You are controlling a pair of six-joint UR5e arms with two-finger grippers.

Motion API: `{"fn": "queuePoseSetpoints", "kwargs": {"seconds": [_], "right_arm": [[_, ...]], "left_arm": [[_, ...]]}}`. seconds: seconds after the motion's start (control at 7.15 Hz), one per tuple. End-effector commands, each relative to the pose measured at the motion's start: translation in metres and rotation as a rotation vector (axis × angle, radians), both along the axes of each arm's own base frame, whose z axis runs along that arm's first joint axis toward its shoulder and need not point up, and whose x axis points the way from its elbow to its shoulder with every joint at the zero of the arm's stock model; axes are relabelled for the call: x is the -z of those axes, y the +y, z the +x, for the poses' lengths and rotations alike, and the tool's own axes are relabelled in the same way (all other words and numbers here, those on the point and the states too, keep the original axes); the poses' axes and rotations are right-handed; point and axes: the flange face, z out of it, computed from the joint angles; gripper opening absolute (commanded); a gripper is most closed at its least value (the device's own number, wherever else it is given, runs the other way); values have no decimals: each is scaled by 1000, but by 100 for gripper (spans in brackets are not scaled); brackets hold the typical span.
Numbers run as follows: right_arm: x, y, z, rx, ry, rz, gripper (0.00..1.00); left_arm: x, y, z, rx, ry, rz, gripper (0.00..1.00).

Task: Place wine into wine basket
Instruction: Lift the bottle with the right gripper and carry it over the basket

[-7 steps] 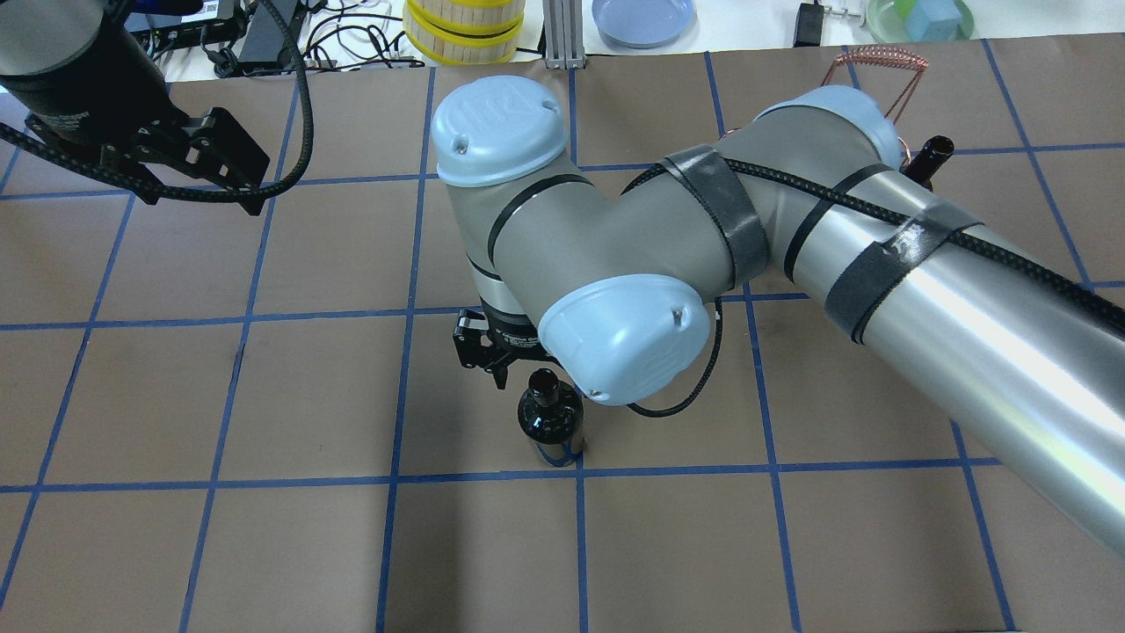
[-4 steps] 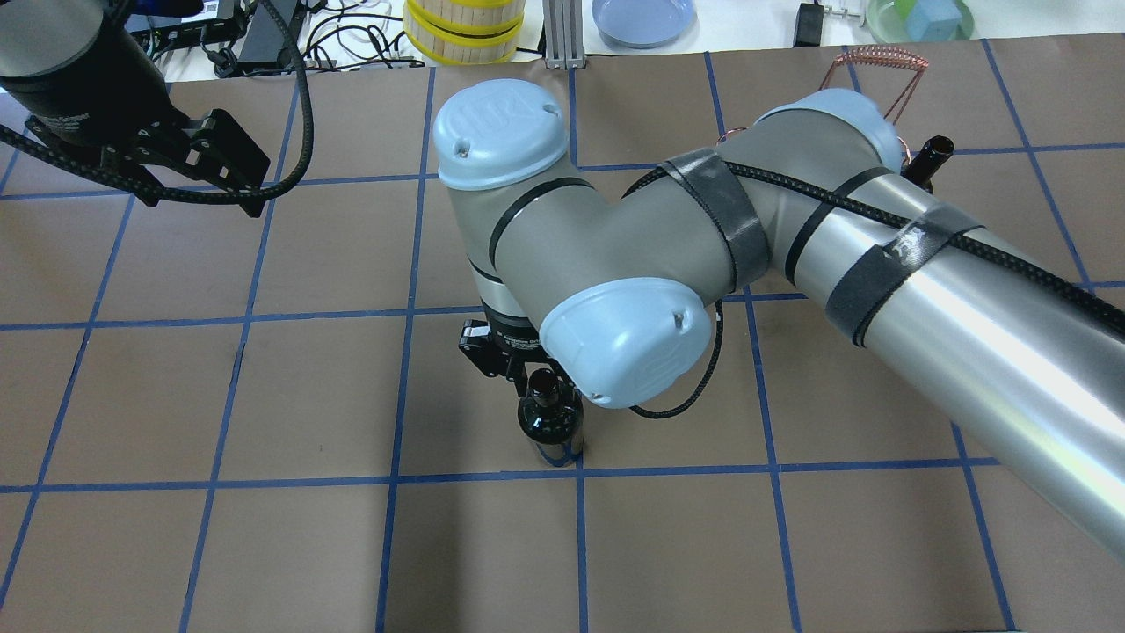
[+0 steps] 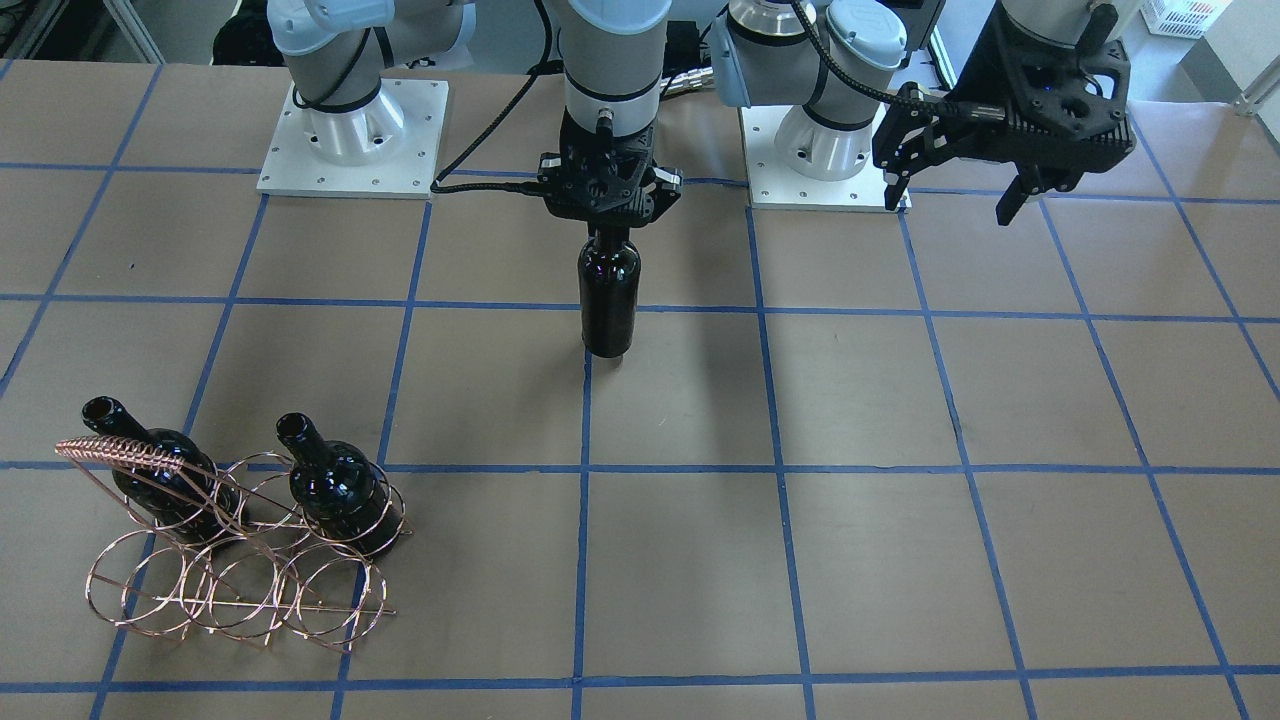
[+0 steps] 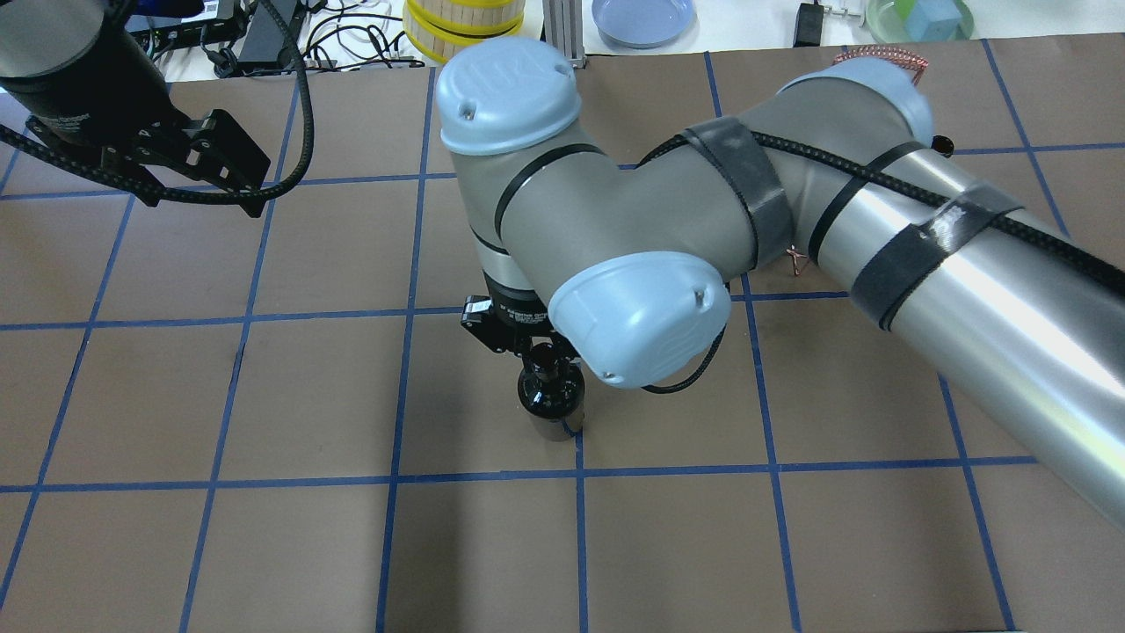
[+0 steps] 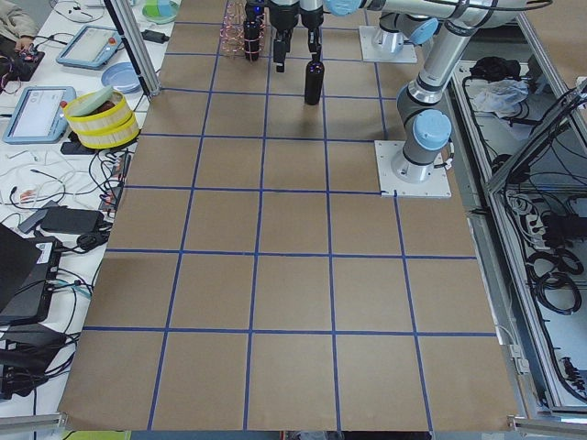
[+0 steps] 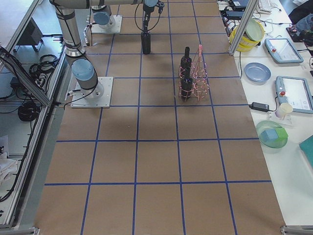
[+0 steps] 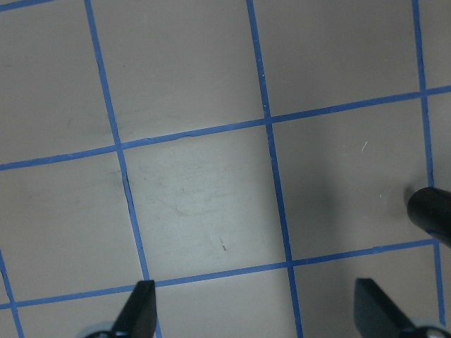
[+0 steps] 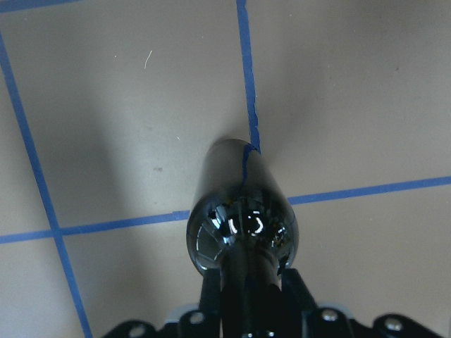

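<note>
My right gripper (image 3: 610, 228) is shut on the slim neck of a near-black wine bottle (image 3: 609, 290). It holds the bottle upright near the table's middle, with the base at or just above the paper. The bottle also shows in the overhead view (image 4: 549, 393) and in the right wrist view (image 8: 243, 211). The copper wire wine basket (image 3: 230, 575) stands far off on my right side. It holds two more bottles (image 3: 160, 470) (image 3: 335, 490), necks up. My left gripper (image 3: 952, 195) is open and empty, and hovers over bare paper (image 7: 257, 310).
The arm bases (image 3: 350, 140) (image 3: 820, 150) stand at the robot's edge. Beyond the far edge are a yellow-rimmed stack (image 4: 461, 31), a blue plate (image 4: 642, 18) and a green bowl (image 4: 918, 18). The right arm hides most of the basket in the overhead view; its coil handle (image 4: 879, 58) shows.
My right gripper shut on the bottle's neck. The arm and bottle then rose a little. The left arm has not moved.
</note>
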Motion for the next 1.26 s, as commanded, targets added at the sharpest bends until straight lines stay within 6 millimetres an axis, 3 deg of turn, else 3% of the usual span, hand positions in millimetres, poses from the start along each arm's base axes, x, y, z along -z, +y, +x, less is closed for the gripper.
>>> {"fn": "queuePoseSetpoints", "kwargs": {"seconds": [0.0, 0.14, 0.42, 0.7, 0.84, 1.12], "right_arm": [[-57, -27, -46, -4, 2, -10, 0], [-87, -39, -88, -25, -8, -11, 0], [-122, -56, -184, -125, -23, 0, 0], [-149, -84, -281, -154, 0, -41, 0], [-148, -100, -314, -100, 11, -29, 0], [-127, -173, -341, -83, 71, -67, 0]], "left_arm": [[-1, 0, 0, 0, 0, -2, 100], [-1, 0, 0, 0, 0, -2, 100], [-1, 0, 0, 0, 1, -3, 100], [0, 1, 0, 0, 1, -1, 100], [0, 1, 0, 0, 0, -1, 100], [0, 1, -1, 1, 1, -1, 100]]}}
